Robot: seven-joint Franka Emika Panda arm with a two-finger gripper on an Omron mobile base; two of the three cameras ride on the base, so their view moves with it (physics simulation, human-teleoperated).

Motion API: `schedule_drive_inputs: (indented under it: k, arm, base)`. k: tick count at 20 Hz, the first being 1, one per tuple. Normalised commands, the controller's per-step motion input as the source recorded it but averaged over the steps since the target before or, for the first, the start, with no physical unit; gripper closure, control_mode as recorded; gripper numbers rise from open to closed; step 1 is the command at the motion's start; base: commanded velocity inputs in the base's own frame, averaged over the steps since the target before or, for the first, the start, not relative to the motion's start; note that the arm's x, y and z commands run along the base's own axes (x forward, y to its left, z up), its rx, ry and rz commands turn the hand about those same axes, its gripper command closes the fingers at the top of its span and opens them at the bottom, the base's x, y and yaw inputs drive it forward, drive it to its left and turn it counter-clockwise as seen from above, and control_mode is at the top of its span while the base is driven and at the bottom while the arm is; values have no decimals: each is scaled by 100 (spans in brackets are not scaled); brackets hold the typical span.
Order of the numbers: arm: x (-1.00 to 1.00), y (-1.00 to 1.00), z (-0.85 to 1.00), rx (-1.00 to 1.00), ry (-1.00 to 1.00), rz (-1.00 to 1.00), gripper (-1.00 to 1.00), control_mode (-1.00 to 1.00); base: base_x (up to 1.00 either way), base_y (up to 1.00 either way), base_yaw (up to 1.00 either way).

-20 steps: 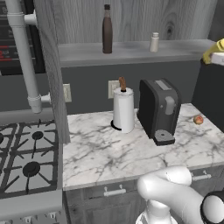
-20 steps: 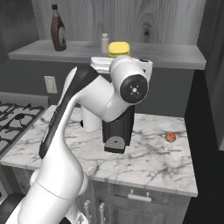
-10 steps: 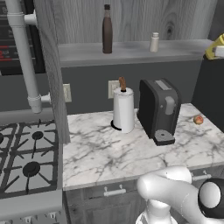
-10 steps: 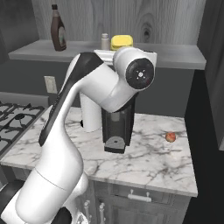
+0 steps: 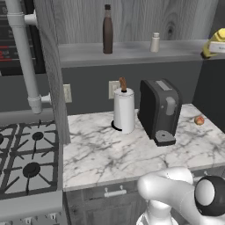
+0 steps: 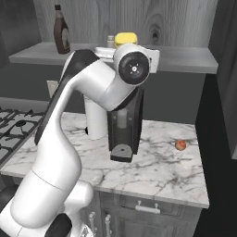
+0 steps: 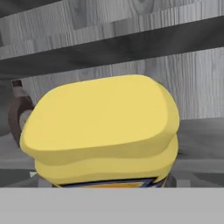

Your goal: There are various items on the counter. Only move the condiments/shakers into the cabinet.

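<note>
- Yellow squeeze bottle (image 7: 100,131) sits dead ahead of the fingers in the hand view, very close, its broad yellow top toward the camera.
- From the left base view it is at the far right end of the cabinet shelf (image 5: 132,49); long axis looks closer to upright than lying.
- Fingers spread wide; whether they touch the bottle, cannot tell. Fingertips hidden in the hand view.
- Dark brown bottle (image 5: 107,30) and pale shaker (image 5: 155,42) stand upright on the same shelf, well apart from the yellow one.
- Bench (image 5: 114,149) carries paper-towel roll (image 5: 124,110), coffee machine (image 5: 160,110), small red fruit (image 5: 199,120).
- Judgement: the yellow bottle is being picked up, not set down.
</note>
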Motion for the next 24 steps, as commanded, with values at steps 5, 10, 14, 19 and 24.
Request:
schedule_drive_inputs:
  k: [5,10,14,19,24]
  arm:
    - [42,31,0,-1,0,-9,100,-100]
    - [47,16,1,0,1,-7,100,-100]
    - [39,3,0,0,1,-4,100,-100]
    - [38,0,1,0,7,-1,100,-100]
    - [35,0,4,0,14,0,100,-100]
  base:
    - [0,0,0]
    - [0,0,0]
    - [0,0,0]
    - [0,0,0]
    - [0,0,0]
